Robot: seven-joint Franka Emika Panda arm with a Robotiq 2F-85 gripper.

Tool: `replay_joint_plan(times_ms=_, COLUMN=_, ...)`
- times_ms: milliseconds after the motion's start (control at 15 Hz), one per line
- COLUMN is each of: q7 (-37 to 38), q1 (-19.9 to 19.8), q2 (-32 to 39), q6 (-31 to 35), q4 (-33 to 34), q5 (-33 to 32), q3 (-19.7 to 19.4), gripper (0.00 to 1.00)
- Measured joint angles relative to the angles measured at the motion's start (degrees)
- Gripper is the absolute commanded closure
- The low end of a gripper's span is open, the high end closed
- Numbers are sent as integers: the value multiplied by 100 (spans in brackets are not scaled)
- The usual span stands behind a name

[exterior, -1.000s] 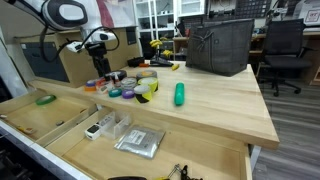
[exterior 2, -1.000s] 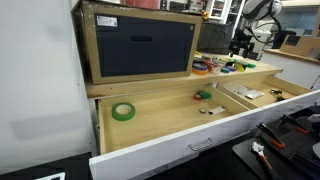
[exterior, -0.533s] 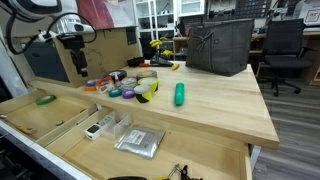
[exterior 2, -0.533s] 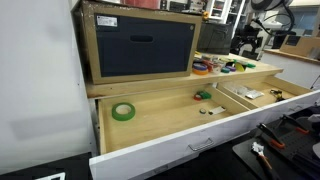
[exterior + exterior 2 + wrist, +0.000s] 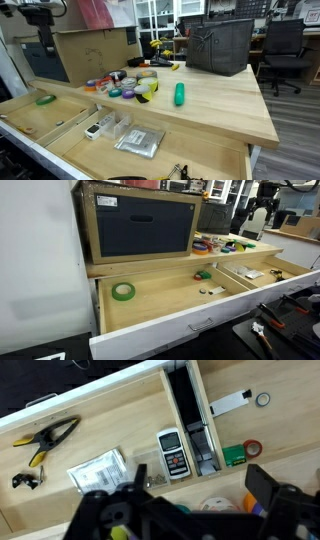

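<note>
gripper (image 5: 182, 500): hangs high over the open drawer (image 5: 110, 410), jaws spread fully wide, grips nothing, touches nothing; only blurred dark fingers (image 5: 272, 495) at the bottom edge of the wrist view.

straight below, framed between the fingers: grey handheld device (image 5: 172, 453), flat on the drawer floor, screen end toward the top of the wrist view, just beside a dark narrow gap between the two drawers. same device (image 5: 93, 128) also visible in an exterior view, in the drawer in front of the wooden bench top (image 5: 220, 115).

at the very bottom of the wrist view, part-hidden by the fingers: cluster of tape rolls (image 5: 215, 505).

on the device's other side: silver bag (image 5: 100, 468), flat, slightly askew, near but apart. further along the same compartment: yellow-and-black spring clamp (image 5: 45, 438), on its side, well apart from the bag; small black clip (image 5: 25, 480) near the clamp, not touching.

past the dark gap: small green block (image 5: 233, 455) and red tape roll (image 5: 254, 448), close together; beyond them a white strip (image 5: 230, 402) and a small ring (image 5: 262, 400), just beside each other.

further out, in both exterior views: green tape roll (image 5: 45, 99) in the neighbouring drawer. on the bench top, in an exterior view: the cluster of tape rolls (image 5: 130, 85), a green cylinder (image 5: 180, 93) lying near them; cardboard box (image 5: 95, 50) behind the rolls; dark grey tote bag (image 5: 220, 45) at the back of the bench; office chair (image 5: 285, 50) farthest off.
</note>
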Motion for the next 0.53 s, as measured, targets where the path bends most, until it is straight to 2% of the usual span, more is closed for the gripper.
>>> replay_joint_plan(times_ms=267, q7=0, q1=15, q2=-304, q6=-564, q4=179, q5=213, q3=90, gripper=0)
replay_joint_plan(times_ms=533, q7=16, q1=27, q2=-327, q6=-981, q4=634, q5=477, q3=110, gripper=0)
